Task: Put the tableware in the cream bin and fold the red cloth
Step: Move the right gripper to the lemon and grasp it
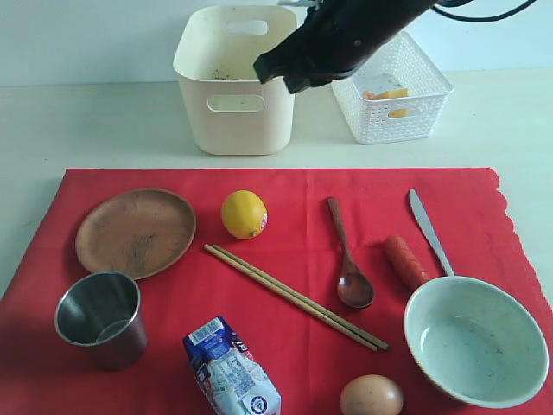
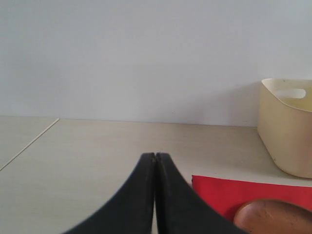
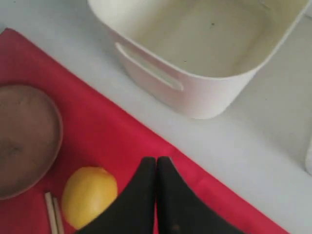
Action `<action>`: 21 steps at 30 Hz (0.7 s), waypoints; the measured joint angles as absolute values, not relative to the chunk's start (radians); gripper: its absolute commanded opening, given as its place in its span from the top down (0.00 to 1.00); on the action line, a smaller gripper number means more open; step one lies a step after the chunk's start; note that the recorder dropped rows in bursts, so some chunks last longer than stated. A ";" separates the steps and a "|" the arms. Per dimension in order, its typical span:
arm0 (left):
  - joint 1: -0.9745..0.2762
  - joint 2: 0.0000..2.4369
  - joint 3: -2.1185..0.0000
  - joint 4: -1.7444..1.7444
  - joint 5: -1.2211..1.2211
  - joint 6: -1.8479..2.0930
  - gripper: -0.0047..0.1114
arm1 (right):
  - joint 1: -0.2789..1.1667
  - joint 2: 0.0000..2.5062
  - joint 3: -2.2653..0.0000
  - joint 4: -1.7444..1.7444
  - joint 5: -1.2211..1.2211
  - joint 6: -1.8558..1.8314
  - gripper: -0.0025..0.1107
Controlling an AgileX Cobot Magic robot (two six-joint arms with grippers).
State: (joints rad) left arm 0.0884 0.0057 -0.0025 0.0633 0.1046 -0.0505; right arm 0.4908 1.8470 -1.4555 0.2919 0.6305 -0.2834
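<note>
Cream bin (image 1: 226, 108) part-hidden (arm (image 1: 346, 35)), egg (image 1: 371, 396) cropped

Lab-style test setup, bare white wall (image 2: 122, 58), plain pale tabletop (image 1: 86, 121)

1. You have a pale cream table (image 1: 78, 121) carrying everything
2. Your red cloth (image 1: 173, 294) lies spread flat over its nearer part
3. Behind the cloth, you see the cream bin (image 1: 238, 134) and, near it, a white lattice basket (image 1: 393, 121), both upright on the bare table
</note>
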 measured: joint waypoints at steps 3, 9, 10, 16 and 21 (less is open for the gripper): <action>0.088 0.006 -0.002 0.063 0.105 -0.051 0.94 | 0.528 1.861 -1.456 0.292 0.635 -0.283 0.97; 0.088 0.006 -0.002 0.063 0.105 -0.051 0.94 | 0.588 1.889 -1.456 0.292 0.688 -0.283 0.96; 0.088 0.006 -0.002 0.063 0.105 -0.051 0.94 | 0.596 1.898 -1.456 0.292 0.698 -0.283 0.95; 0.088 0.006 -0.002 0.063 0.105 -0.051 0.94 | 0.634 1.945 -1.456 0.259 0.711 -0.169 0.61; 0.088 0.006 -0.002 0.063 0.105 -0.051 0.94 | 0.668 2.007 -1.456 0.257 0.711 -0.150 0.32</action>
